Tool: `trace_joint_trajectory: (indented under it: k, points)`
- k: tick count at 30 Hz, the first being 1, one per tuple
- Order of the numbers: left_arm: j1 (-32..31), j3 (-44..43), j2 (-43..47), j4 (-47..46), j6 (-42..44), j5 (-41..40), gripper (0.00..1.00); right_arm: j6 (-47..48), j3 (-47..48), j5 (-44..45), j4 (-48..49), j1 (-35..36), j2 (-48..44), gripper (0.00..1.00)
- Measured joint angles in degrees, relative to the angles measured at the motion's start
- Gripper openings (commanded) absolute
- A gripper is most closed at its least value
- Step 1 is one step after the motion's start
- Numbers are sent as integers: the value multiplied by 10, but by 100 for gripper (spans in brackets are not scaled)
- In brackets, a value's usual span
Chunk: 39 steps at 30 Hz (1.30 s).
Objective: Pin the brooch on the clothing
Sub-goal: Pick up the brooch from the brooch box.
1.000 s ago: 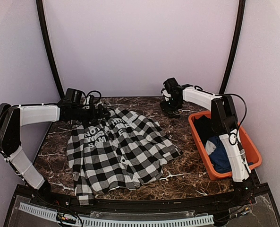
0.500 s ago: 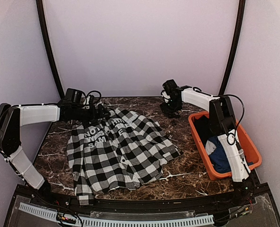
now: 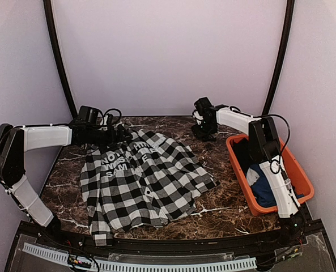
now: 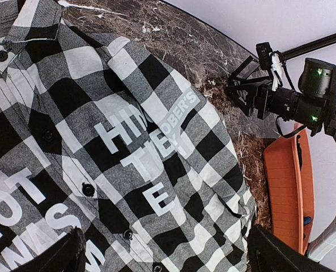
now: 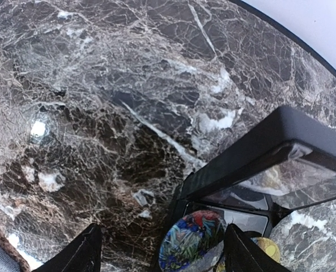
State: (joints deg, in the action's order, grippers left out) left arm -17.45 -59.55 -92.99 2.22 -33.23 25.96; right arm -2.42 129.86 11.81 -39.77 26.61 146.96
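Both grippers are holding nothing, so picking up and pinning are both remaining: the checked shirt (image 3: 142, 181) is lying flat on the table (image 3: 224, 209) under the wide-open left gripper (image 4: 165, 255). Only the right wrist view is showing the brooch (image 5: 191, 241), lying in an open black case (image 5: 258, 153) between the right gripper's (image 5: 162, 253) part-open jaws, seemingly untouched.
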Motion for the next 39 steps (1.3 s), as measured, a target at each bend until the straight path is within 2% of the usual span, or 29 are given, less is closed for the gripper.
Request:
trace_joint_trajectory:
  k: [13, 18, 39]
  points:
    - [0, 0, 0, 0, 0, 0, 99, 2, -15, -5, 59, -9, 0, 69]
    - [0, 0, 0, 0, 0, 0, 99, -2, -22, -12, 67, -11, 0, 58]
    - [0, 0, 0, 0, 0, 0, 99, -9, -47, -17, 78, -11, -17, 36]
